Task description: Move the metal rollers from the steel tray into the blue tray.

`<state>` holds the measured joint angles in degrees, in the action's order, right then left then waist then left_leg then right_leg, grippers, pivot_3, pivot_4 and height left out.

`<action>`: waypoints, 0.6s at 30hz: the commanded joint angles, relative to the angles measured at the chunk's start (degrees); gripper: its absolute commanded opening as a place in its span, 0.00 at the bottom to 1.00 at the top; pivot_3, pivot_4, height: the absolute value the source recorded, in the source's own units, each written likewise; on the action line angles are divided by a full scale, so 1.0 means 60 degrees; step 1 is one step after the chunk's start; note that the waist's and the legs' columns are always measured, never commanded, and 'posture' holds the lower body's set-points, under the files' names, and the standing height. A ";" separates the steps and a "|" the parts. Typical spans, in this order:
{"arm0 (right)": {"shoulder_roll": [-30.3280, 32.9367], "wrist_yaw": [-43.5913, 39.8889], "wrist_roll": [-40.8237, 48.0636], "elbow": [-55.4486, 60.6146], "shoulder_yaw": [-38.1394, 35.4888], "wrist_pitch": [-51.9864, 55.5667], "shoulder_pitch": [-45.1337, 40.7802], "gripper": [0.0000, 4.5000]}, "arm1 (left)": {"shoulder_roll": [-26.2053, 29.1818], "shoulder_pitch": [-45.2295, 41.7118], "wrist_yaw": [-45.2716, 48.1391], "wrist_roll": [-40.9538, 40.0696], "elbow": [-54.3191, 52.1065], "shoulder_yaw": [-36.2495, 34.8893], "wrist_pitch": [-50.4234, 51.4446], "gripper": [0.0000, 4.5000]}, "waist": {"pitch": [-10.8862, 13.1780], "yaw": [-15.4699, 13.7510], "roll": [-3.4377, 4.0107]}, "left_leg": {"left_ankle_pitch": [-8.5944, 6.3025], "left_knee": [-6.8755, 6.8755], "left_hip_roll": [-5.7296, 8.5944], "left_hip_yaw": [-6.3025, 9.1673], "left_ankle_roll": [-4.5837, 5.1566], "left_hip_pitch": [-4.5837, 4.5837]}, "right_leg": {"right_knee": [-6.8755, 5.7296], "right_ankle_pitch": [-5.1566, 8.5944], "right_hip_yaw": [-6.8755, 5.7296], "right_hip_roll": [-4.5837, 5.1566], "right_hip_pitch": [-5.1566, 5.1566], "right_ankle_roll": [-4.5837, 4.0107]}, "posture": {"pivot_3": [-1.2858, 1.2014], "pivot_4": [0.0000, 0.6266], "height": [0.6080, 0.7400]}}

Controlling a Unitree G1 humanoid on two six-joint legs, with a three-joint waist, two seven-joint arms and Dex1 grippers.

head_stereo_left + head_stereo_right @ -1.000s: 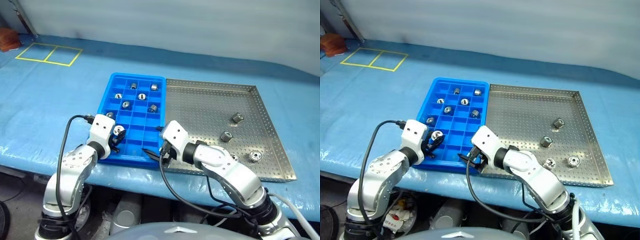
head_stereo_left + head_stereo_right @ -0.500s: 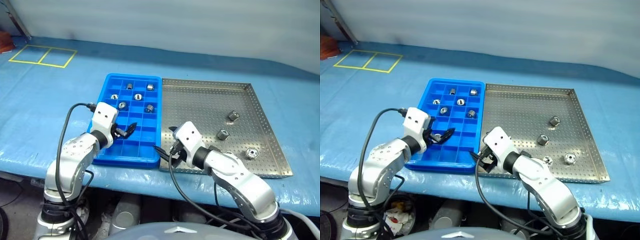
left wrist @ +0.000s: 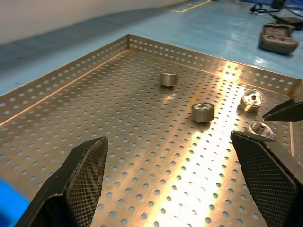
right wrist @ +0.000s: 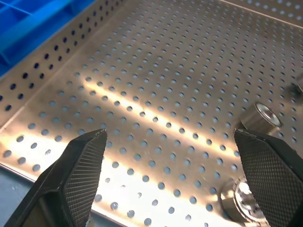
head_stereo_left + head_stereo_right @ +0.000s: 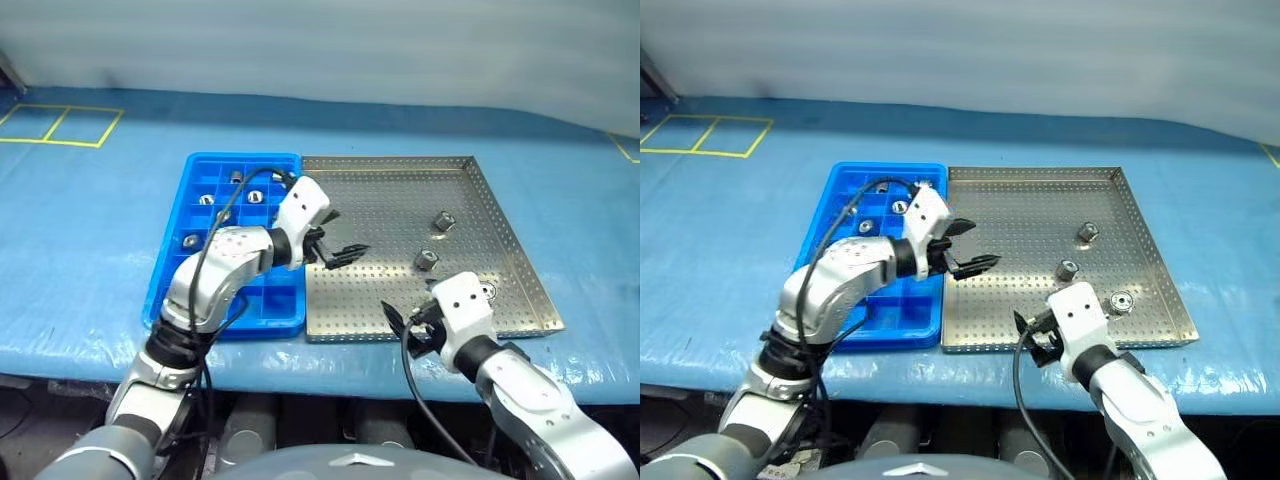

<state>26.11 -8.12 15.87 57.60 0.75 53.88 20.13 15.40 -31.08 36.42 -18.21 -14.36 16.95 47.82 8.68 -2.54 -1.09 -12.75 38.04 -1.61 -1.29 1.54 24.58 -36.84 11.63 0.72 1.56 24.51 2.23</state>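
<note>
On the blue tabletop (image 5: 90, 230), several rollers (image 5: 206, 200) already sit in the blue tray (image 5: 170, 290), about four (image 5: 426, 260) are left in the steel tray (image 5: 390, 300), and both the left pincer (image 5: 338, 250) and right pincer (image 5: 400, 322) hang apart, empty.

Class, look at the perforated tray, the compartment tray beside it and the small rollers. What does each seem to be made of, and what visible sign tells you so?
Steel tray: looks like bare sheet metal, shiny silver, with punched holes and bright glare streaks.
Blue tray: probably moulded plastic, uniform bright blue, with thin compartment walls and only a soft sheen.
Metal rollers: apparently polished metal, silvery-grey, with mirror-like highlights on their sides.
</note>
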 commanded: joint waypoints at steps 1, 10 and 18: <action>0.0191 0.0545 0.0312 0.0401 -0.0371 -0.0885 0.0684 1.00 | -0.0420 -0.0548 0.0344 0.0234 0.0698 0.0643 -0.0756 1.00 | -0.0003 0.0116 0.0005 | 0.0000 0.0000 0.0000 -0.0005 0.0000 -0.0005 | -0.0001 -0.0001 0.0006 0.0000 0.0000 0.0001 | 0.47 0.24 1.00; 0.0758 0.1946 0.1031 0.0401 -0.0470 -0.2703 0.2967 1.00 | -0.2017 -0.1415 0.0749 0.1316 0.3175 0.2161 -0.2871 1.00 | -0.0009 0.0846 0.0012 | -0.0011 0.0010 0.0004 -0.0034 0.0018 -0.0003 | 0.0007 -0.0003 0.0053 0.0000 0.0004 0.0016 | 0.43 0.24 1.00; 0.1421 0.3100 0.1583 0.0401 -0.0167 -0.3643 0.3630 1.00 | -0.2985 -0.1563 0.0504 0.2406 0.5455 0.2549 -0.4694 1.00 | -0.0011 0.1278 0.0016 | -0.0011 0.0012 -0.0001 -0.0043 0.0018 -0.0020 | -0.0006 -0.0004 0.0065 -0.0007 0.0004 0.0019 | 0.41 0.24 1.00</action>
<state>33.97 8.95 24.64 57.80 -0.48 34.02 41.56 -1.40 -39.18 40.01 -4.98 17.51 32.24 22.73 8.61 5.12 -1.00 -12.82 38.11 -1.61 -1.56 1.64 24.47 -36.87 11.60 1.11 1.52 24.55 2.35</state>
